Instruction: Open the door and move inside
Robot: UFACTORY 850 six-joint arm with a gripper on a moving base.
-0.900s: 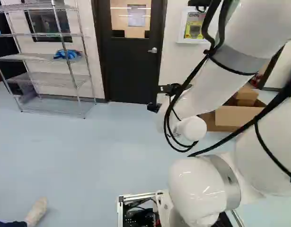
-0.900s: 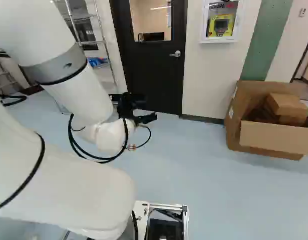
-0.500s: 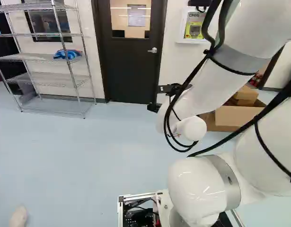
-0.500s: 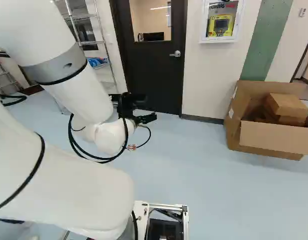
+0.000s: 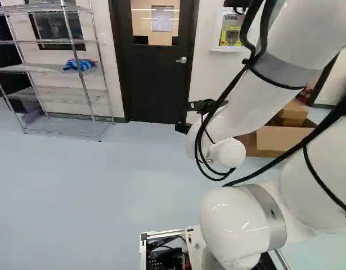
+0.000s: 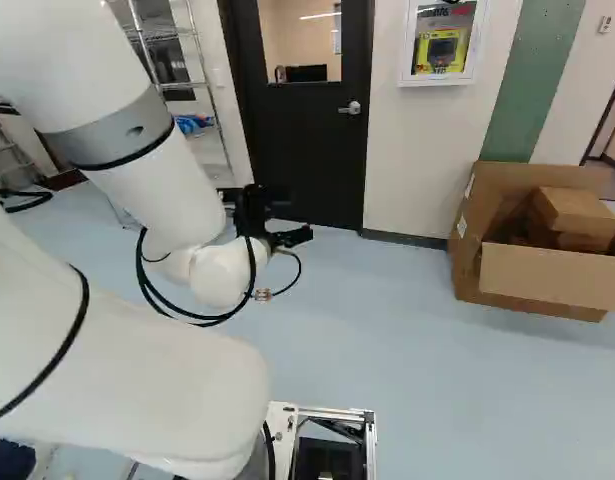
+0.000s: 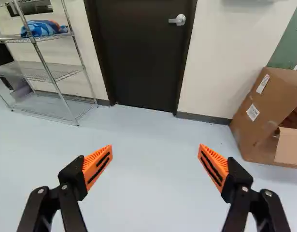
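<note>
The black gripper point(image 6: 272, 220) is in front of the lower part of the door in the right base view; its fingertips are hard to make out there. In the wrist view the gripper point(image 7: 155, 157) stands open, orange pads wide apart, with nothing between them but floor further off. The dark door point(image 7: 143, 58) is shut in its frame, some way ahead of the fingers. Its silver lever handle point(image 7: 177, 20) lies level on the door's right-hand side as the base views show it. A window point(image 5: 155, 22) fills the door's upper part.
Wire shelving point(image 5: 63, 67) with a blue cloth bundle point(image 7: 42, 28) stands left of the door in the left base view. An open cardboard box point(image 6: 547, 275) sits on the floor at the right of the right base view. A white wall cabinet point(image 6: 442, 42) hangs beside the door.
A person's foot at the lower left of the left base view has gone from sight; dark clothing now shows at the lower left of the right base view. Arm and base look unmoved.
</note>
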